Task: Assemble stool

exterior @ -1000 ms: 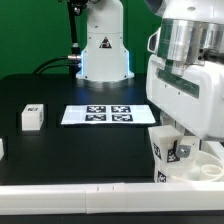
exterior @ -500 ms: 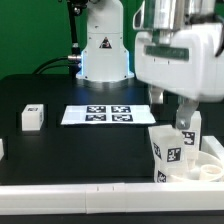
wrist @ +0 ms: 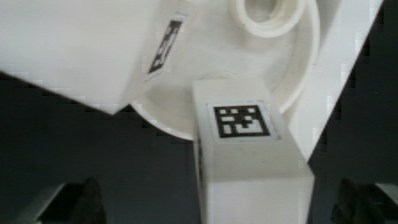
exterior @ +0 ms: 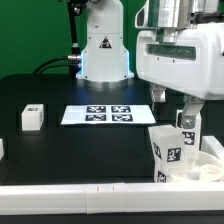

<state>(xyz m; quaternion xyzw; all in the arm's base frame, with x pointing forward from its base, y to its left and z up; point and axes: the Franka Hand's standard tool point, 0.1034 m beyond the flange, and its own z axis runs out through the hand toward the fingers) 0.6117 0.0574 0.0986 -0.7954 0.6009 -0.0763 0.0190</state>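
Note:
The round white seat (exterior: 205,168) lies at the exterior view's lower right. One tagged white leg (exterior: 165,150) stands upright on it. A second tagged leg (exterior: 188,130) rises from the seat just behind, leaning slightly. My gripper (exterior: 178,105) hangs over this second leg, its upper end between the fingers. In the wrist view the second leg (wrist: 240,125) runs down between my dark fingers (wrist: 71,205) with a gap on each side, so my gripper (wrist: 217,203) is open. The seat (wrist: 164,117) and the first leg (wrist: 89,45) lie beyond.
The marker board (exterior: 108,114) lies mid-table in front of the robot base (exterior: 104,50). A loose tagged leg (exterior: 32,117) lies at the exterior view's left, and another white part (exterior: 2,148) shows at the left edge. A white rim (exterior: 70,190) runs along the near table edge.
My gripper has risen from low over the seat, uncovering the second leg, which stays standing in the seat. Little has moved in the last half second.

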